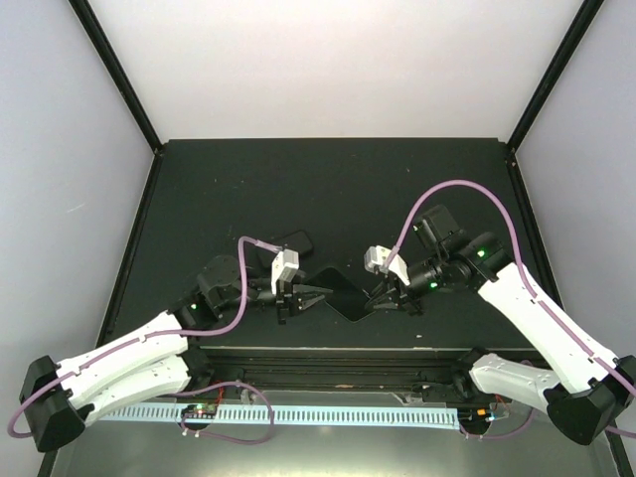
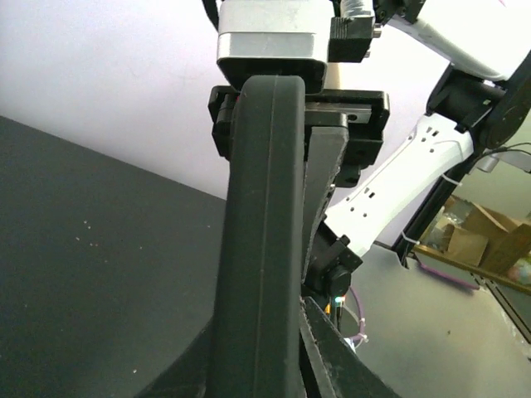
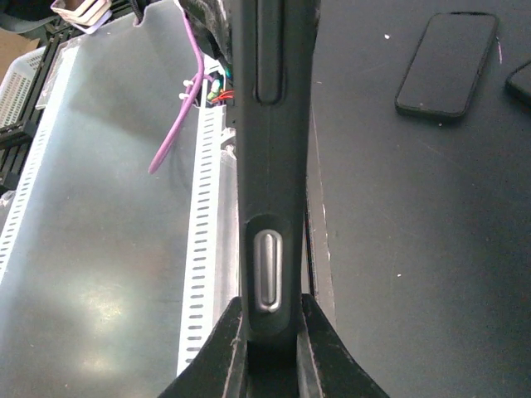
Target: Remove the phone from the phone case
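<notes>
Edge-on phone case [image 2: 257,249] between left jaws

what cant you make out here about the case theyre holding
Whether a phone is inside the case: both wrist views show it edge-on, the top view only a dark shape.
The dark object beside the loose phone: cut off by the right wrist view's right edge.
Tips of the left fingers: below the left wrist view's bottom edge.

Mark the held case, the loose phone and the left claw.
held case [image 3: 272,195]: right wrist view, side edge above the silver button.
loose phone [image 3: 448,62]: right wrist view, middle of its face.
left claw [image 1: 308,296]: top view, midway between its fingertips.
</notes>
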